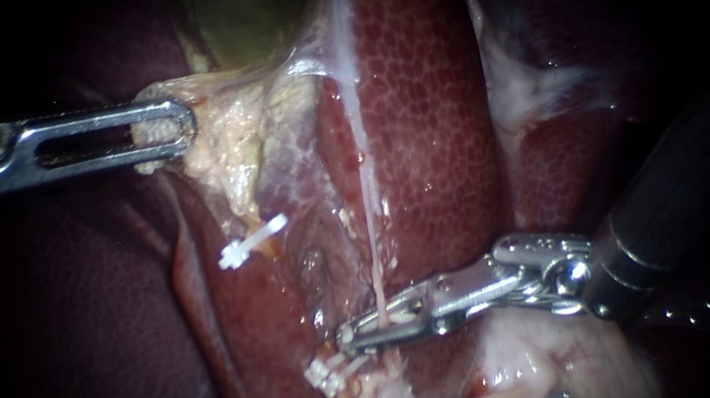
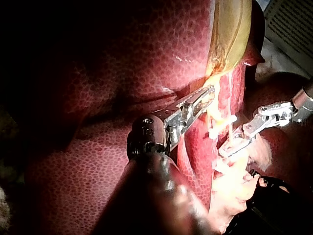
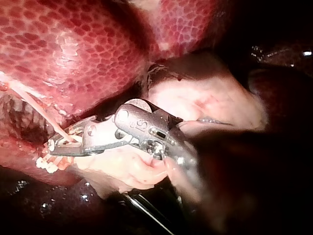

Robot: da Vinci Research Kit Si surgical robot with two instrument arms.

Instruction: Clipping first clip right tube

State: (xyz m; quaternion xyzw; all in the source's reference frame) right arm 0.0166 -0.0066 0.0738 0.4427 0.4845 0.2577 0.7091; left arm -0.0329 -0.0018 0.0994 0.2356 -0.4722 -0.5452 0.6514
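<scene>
My right instrument [image 1: 384, 323]: jaws open around the right tube [image 1: 372, 225], low against the liver [image 1: 428, 121] (white clip [image 1: 330, 374] just beside the tips). My left instrument [image 1: 171, 131] pinches the pale edge of the gallbladder [image 1: 245, 17].

The left instrument [image 1: 164, 132] came in level across the liver [image 1: 428, 121], its slotted jaws closed on pale tissue [image 1: 223, 144] just below the greenish gallbladder [image 1: 249, 7]. A thin pale tube [image 1: 371, 225] ran straight down the liver's lobe and into the jaws of the right instrument [image 1: 385, 325], which were open around it. One white clip [image 1: 252, 241] sat below the pale tissue, and a second white clip [image 1: 333, 373] lay just beside the right instrument's tip.
</scene>
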